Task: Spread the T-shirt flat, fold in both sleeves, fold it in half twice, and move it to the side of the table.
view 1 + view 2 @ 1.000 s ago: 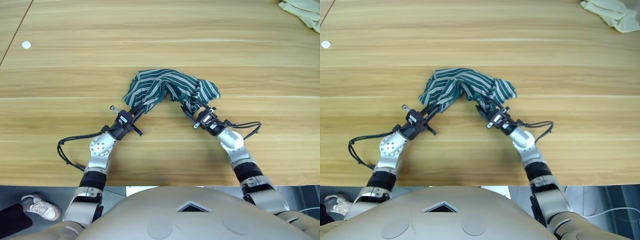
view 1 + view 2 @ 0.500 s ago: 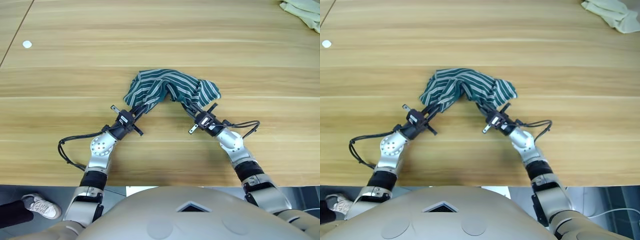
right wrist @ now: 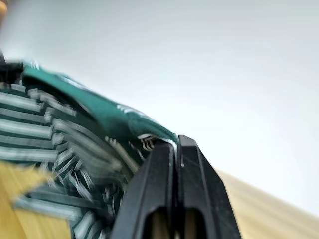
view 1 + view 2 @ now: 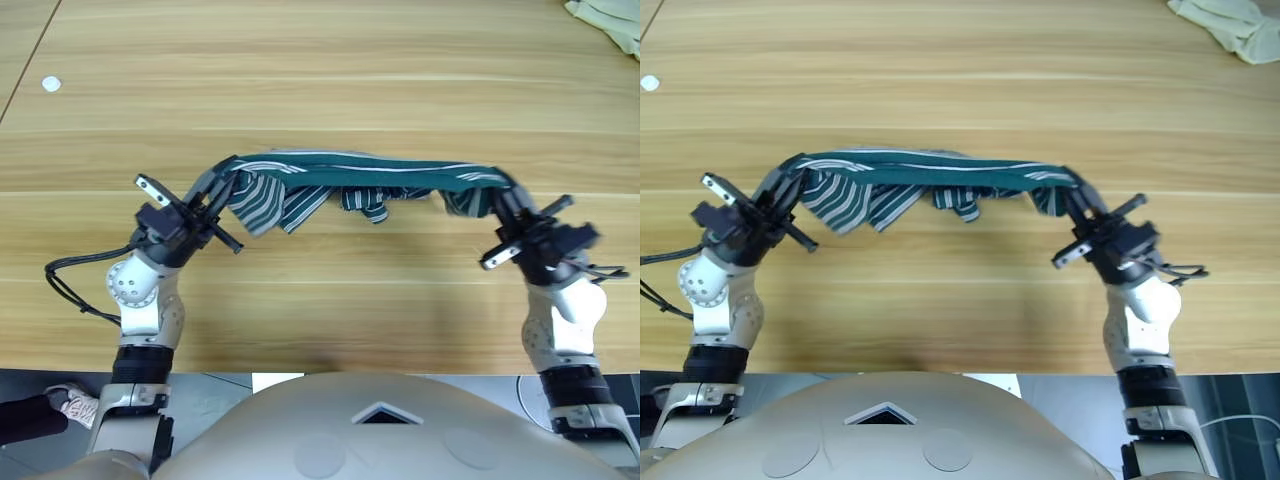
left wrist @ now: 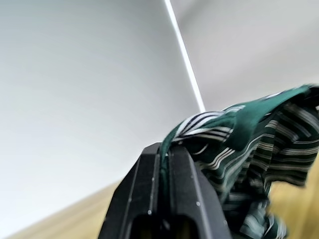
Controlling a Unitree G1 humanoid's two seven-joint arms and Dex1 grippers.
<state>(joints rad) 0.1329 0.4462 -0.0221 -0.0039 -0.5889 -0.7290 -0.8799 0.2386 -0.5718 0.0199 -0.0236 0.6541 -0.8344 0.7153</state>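
Both claws have swung outward since 1 s ago. They were near each other then, at the near edge of a bunched heap; now they are well apart.

Left claw [image 4: 221, 181]: fingers together, clamped on an edge of the dark green T-shirt with white stripes [image 4: 350, 174]. In the left wrist view the cloth edge runs into the seam between the 2 black fingers [image 5: 149, 184] and fans out past the tips.

Right claw [image 4: 500, 196]: fingers also together, pinching the opposite end of the shirt. In the right wrist view the fabric comes straight out of the fingertips [image 3: 167, 154].

The shirt is no longer a heap. It is pulled into a long narrow band spanning from 1 claw to the other and arching slightly away from the robot. Loose folds hang off the band: a larger striped flap just beside the left claw, a smaller bunch about midway between the claws, and a short bit next to the right claw.

The shirt appears lifted off the light wooden table [image 4: 300, 80]; I cannot tell if the hanging folds touch it.

Well beyond the right claw, at the table's far corner, lies a crumpled pale cream cloth [image 4: 610, 18]. Well beyond the left claw and off to its outer side is a small white round dot [image 4: 50, 84].
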